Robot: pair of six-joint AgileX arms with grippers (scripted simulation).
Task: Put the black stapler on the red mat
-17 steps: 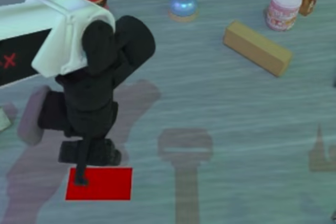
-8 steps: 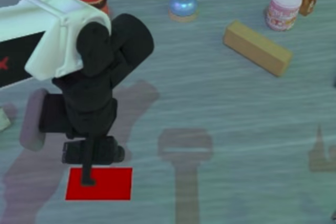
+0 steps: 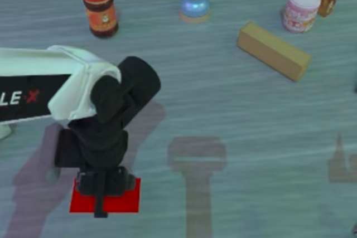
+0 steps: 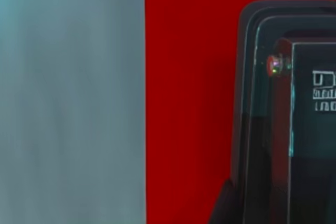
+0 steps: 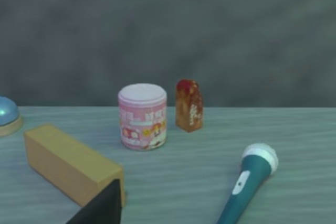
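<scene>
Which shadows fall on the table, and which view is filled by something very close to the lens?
Top view: grey arm-shaped shadows lie on the teal table, one beside the flat red mat. Left wrist view: the glossy black stapler looms large over the mat.

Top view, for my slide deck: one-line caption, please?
Left gripper holds the black stapler low over the red mat at the table's near left.

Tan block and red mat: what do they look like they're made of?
Tan block: probably wood or a wood-like composite. Flat matte tan faces, squared edges, no gloss; no clear grain shows, so uncertain.

Red mat: thin flat sheet, possibly rubber, felt or plastic. Uniform saturated red, no sheen, pattern or raised edge in the left wrist view; the look leaves it open.
</scene>
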